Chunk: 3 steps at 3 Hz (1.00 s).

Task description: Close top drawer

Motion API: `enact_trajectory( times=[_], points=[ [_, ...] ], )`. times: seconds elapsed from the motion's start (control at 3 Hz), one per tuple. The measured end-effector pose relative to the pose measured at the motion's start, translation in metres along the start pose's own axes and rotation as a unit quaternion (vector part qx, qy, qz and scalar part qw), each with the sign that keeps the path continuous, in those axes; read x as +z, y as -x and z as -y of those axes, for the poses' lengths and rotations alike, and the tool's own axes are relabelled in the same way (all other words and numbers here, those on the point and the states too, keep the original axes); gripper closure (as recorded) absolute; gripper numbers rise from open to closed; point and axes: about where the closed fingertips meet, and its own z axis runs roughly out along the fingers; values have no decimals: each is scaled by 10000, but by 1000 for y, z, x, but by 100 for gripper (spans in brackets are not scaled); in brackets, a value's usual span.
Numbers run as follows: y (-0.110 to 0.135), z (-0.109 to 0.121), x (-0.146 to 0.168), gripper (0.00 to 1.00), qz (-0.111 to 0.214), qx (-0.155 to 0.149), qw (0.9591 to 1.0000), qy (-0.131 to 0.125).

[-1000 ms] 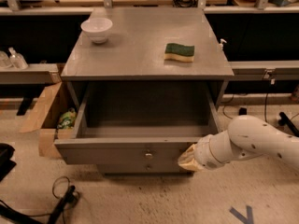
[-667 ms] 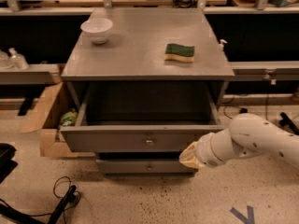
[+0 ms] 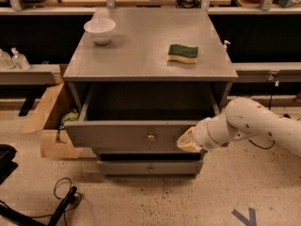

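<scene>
The top drawer (image 3: 127, 135) is a wide grey drawer with a small brass knob (image 3: 151, 137) at its centre. It stands partly pulled out of the grey cabinet (image 3: 150, 55), its inside dark and empty as far as I see. My gripper (image 3: 187, 142) is at the end of the white arm (image 3: 249, 124) coming from the right. It presses against the right end of the drawer's front panel. A second, shorter drawer front (image 3: 149, 167) shows below it.
A white bowl (image 3: 99, 30) and a green and yellow sponge (image 3: 183, 53) lie on the cabinet top. An open cardboard box (image 3: 49, 121) stands on the floor at the left. Black cables (image 3: 61, 204) lie on the floor at front left. Workbenches run behind.
The top drawer has slid back into the cabinet, with less of its inside showing. My gripper has followed its front panel inward.
</scene>
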Motion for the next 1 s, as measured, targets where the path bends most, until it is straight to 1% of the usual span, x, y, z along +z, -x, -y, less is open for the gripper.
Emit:
enact_trajectory(
  times=[0.33, 0.67, 1.0],
  points=[
    [4, 22, 3, 100, 77, -14, 10000, -24],
    [4, 26, 4, 100, 93, -16, 10000, -29],
    [4, 41, 4, 100, 170, 31, 9998, -30]
  ],
)
